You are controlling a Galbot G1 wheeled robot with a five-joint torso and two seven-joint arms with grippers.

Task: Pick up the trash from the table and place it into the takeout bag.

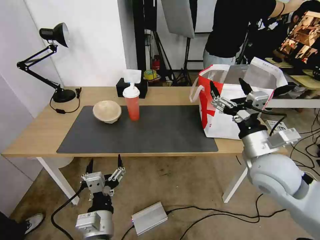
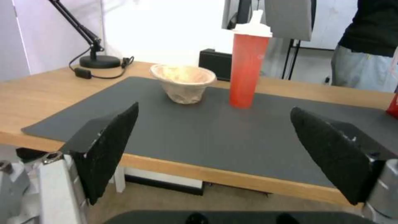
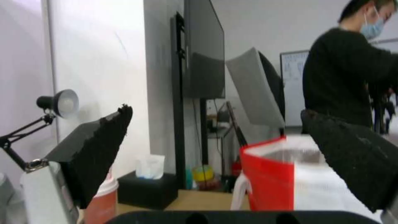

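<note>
Hovering empty, right end effector (image 1: 230,87) spreads above takeout bag (image 1: 221,121).

On the table (image 1: 36,133), the paper bowl (image 1: 107,111) sits on the mat (image 1: 160,133), just left of the drink cup (image 1: 132,101). The tissue box (image 1: 126,87) stands behind them; the takeout bag (image 1: 220,123) is far right.

A black desk lamp (image 1: 50,60) stands at the far left corner, its cord (image 1: 65,108) looping beside the base. A black tissue box (image 1: 131,87) sits at the far edge. On the floor lie a silver box (image 1: 149,218) and black cables (image 1: 213,213).
</note>
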